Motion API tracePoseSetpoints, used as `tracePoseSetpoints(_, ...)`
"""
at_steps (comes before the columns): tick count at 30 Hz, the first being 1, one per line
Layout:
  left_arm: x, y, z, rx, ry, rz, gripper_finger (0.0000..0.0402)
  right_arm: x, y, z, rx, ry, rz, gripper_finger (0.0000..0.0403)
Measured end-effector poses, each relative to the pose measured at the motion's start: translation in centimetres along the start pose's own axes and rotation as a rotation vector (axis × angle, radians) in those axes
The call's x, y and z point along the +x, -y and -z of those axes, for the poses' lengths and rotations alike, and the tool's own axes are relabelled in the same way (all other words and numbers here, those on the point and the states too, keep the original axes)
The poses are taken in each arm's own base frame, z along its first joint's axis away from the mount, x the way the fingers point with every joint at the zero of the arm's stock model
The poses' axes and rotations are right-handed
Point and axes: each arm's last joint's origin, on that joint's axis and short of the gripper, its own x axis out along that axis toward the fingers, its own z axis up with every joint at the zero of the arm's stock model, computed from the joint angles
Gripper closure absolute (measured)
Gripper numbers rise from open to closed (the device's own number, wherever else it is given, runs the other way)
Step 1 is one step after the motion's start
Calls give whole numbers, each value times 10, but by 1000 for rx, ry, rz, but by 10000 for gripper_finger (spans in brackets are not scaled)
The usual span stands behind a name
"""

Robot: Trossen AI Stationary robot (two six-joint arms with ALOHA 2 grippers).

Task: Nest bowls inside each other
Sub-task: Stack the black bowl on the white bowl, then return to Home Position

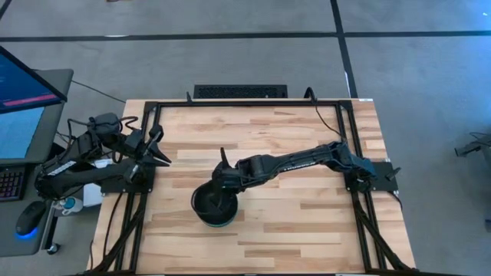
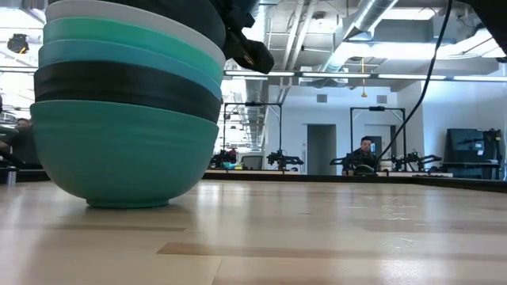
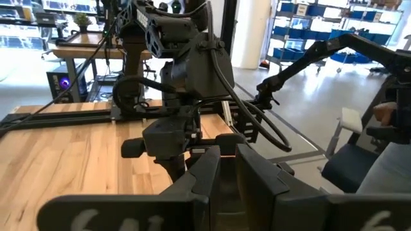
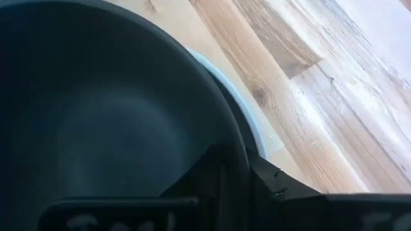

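Right gripper [image 1: 222, 188] pinches the rim of the top black bowl [image 4: 96, 128], apparently seated in the stack [image 2: 127, 103]; left gripper [image 1: 159, 146] waits slightly open at the table's [image 1: 307, 222] left edge.

Dark teal bottom bowl [image 2: 119, 158], black bowl [image 2: 127, 85], blue, cyan, white above, pale striped wood table [image 2: 333, 237]

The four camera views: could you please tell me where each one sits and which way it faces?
High view: overhead, looking straight down on the table, both arms and the bowl stack.
Low view: at tabletop height, facing the room; bowl stack close by.
Left wrist view: on the parked left arm, past the left gripper across the table.
Right wrist view: right gripper on the black top bowl.
High, low and right wrist views share the stack.
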Motion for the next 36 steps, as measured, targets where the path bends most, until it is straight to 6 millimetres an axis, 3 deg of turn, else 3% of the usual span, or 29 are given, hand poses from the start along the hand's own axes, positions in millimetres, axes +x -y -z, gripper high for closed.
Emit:
tracePoseSetpoints(6, 0, 0, -1, -16, 6, -8, 361, -3, -3, 1, -27, -26, -35, 331)
tracePoseSetpoints(16, 0, 0, -2, -34, 17, -18, 361, -40, -12, -18, -120, 80, -46, 329)
tracePoseSetpoints(30, 0, 0, -2, -35, 17, -18, 361, -43, -10, -14, -141, 21, -38, 329)
tracePoseSetpoints(36, 0, 0, -2, -36, 17, -18, 361, -71, -9, -14, -146, 26, -71, 329)
